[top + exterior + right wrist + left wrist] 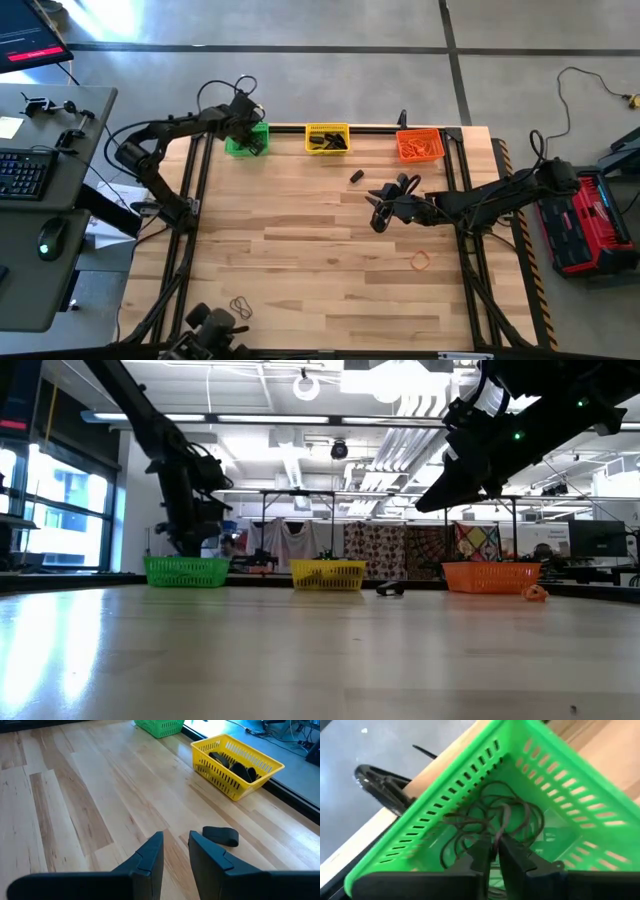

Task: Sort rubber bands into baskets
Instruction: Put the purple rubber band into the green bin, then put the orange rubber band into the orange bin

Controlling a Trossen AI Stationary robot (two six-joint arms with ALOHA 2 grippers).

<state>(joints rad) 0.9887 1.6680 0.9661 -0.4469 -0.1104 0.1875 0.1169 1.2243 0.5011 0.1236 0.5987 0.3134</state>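
Overhead, three baskets line the table's far edge: the green basket (247, 140) near the far left corner, the yellow basket (327, 138) in the middle, and the orange basket (420, 145) toward the far right corner. The left pincer (251, 133) hangs over the green basket, while the right pincer (378, 206) hovers above the table's middle, right of centre. A thick black band (356, 177) lies between the yellow basket and that pincer, an orange rubber band (421, 262) lies nearer the right edge, and thin dark rubber bands (240, 305) lie near the near edge. From table height, the baskets stand in a row at the far edge, with the black band (390, 589) between yellow and orange. From the left wrist, the left pincer (496, 851) has its fingers nearly pressed together, pinching a thin dark strand (499, 827) above a tangle of thin dark bands on the green basket's floor. From the right wrist, the right pincer (175, 845) stands slightly spread and empty over bare wood, the black band (220, 836) just beyond it, and dark bands (235, 768) in the yellow basket.
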